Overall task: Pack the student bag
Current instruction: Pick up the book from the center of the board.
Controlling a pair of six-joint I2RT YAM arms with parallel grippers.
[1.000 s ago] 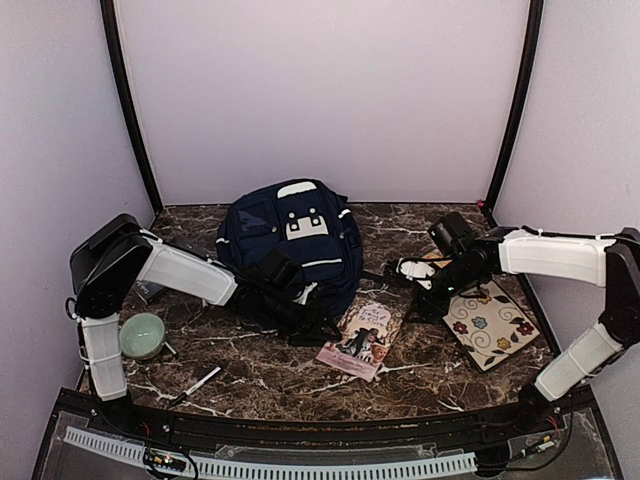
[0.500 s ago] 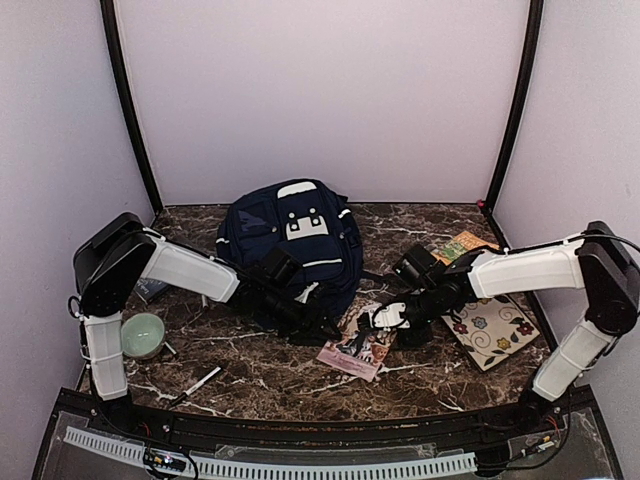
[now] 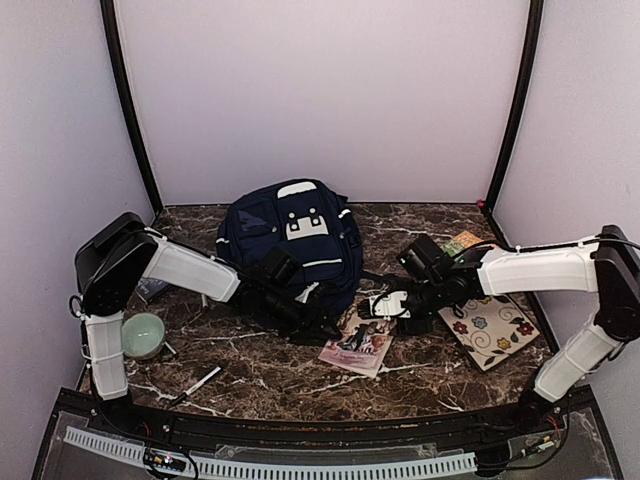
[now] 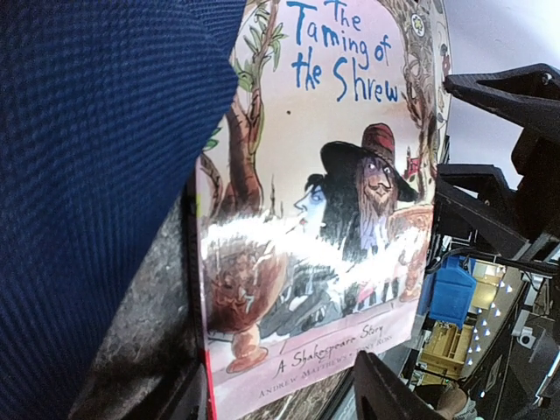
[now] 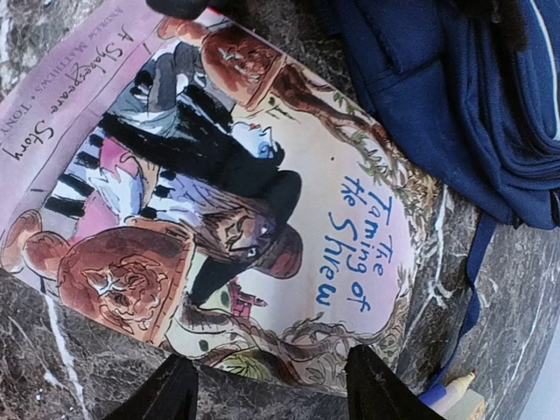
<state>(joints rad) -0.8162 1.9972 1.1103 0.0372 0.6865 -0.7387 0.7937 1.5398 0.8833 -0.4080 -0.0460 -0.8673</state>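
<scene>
1. The student bag (image 3: 290,235) stands at the back centre of the marble table (image 3: 260,372).
2. I read the left gripper (image 4: 280,374) as low against the bag's near edge, jaws apart and nothing clamped. Blue fabric fills the left of its view, and I cannot tell whether a finger touches it.
3. The right gripper (image 5: 271,360) sits at the far end of the book (image 3: 358,342), which lies just in front of the bag. Its jaws are apart, and the book's edge appears to lie between them, ungripped.
</scene>
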